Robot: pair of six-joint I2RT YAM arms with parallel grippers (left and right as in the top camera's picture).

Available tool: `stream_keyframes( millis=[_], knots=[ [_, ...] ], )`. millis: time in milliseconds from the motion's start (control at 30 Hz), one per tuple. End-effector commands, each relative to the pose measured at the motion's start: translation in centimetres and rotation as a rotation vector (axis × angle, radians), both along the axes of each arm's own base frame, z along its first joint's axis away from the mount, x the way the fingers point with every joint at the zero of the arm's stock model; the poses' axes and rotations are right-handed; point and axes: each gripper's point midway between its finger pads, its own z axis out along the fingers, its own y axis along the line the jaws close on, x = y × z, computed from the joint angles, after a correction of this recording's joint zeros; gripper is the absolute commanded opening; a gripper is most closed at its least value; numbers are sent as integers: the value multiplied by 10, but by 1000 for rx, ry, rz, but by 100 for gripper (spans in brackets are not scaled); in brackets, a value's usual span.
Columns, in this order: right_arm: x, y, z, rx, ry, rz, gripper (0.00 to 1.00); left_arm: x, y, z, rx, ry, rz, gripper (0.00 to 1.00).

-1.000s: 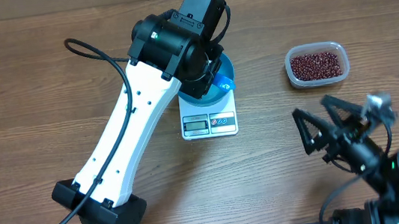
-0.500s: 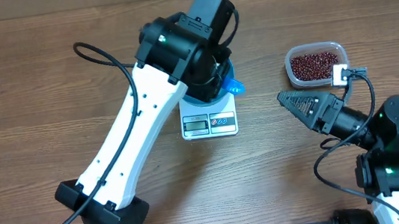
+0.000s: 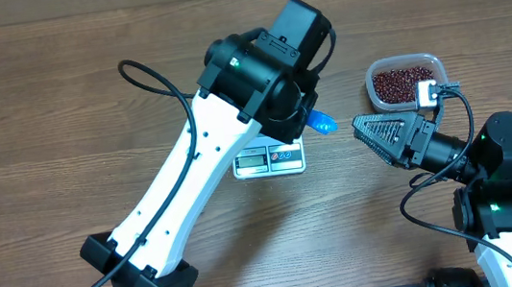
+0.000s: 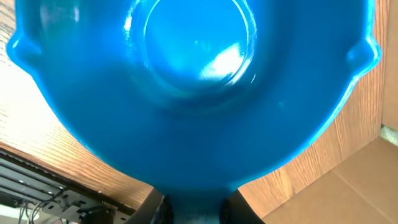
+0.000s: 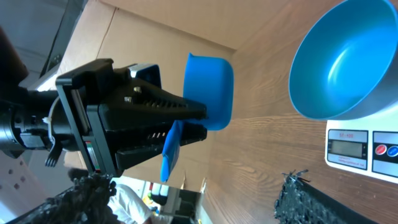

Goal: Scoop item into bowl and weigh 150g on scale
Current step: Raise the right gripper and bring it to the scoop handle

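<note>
While the red-brown beans (image 3: 406, 81) lie heaped in the clear tub (image 3: 370, 80) at the far right of the worktop (image 3: 29, 102), none shows in the bright blue bowl (image 5: 348, 62). It sits on the white kitchen scale (image 3: 268, 159) in the middle. The left claw (image 5: 198, 122) is pinched narrow on the handle of the small blue scoop (image 5: 211, 87) and holds it in the air just right of the scale. From the left wrist view the cup looks empty. The right claw (image 3: 362, 126) hovers between scale and tub with nothing in it. It is turned edge-on, but it stands wide open.

The beans look hard, smooth and loose to me. They would roll and scatter at a nudge, and no claw could pinch them up, so they want lifting from under with the scoop, kept level once loaded. The scoop looks like light, stiff plastic, and a grip on the handle close to the cup should keep it from twisting. The tub looks thin and light, so it may skid when the scoop digs in. The bowl seems light and slick too, perched on a scale narrower than itself, so I'd pour gently rather than knock it.
</note>
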Motion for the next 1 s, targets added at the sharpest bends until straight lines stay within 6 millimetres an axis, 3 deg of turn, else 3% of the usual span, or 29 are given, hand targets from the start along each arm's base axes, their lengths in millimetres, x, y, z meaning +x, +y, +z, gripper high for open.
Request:
stream_keyframes(
  millis=[0, 300, 667, 967],
  knots=[
    [-4, 3, 12, -7, -48, 38, 85, -5, -8, 10, -30, -19, 2, 4],
    [-9, 6, 12, -3, -49, 68, 81, -10, -20, 7, -38, -15, -4, 4],
    [-11, 7, 13, -2, -52, 81, 71, -13, -53, -13, -53, 4, -60, 4],
    [-11, 6, 12, -13, -71, 81, 45, -16, -56, -12, -56, 2, -73, 4]
  ],
)
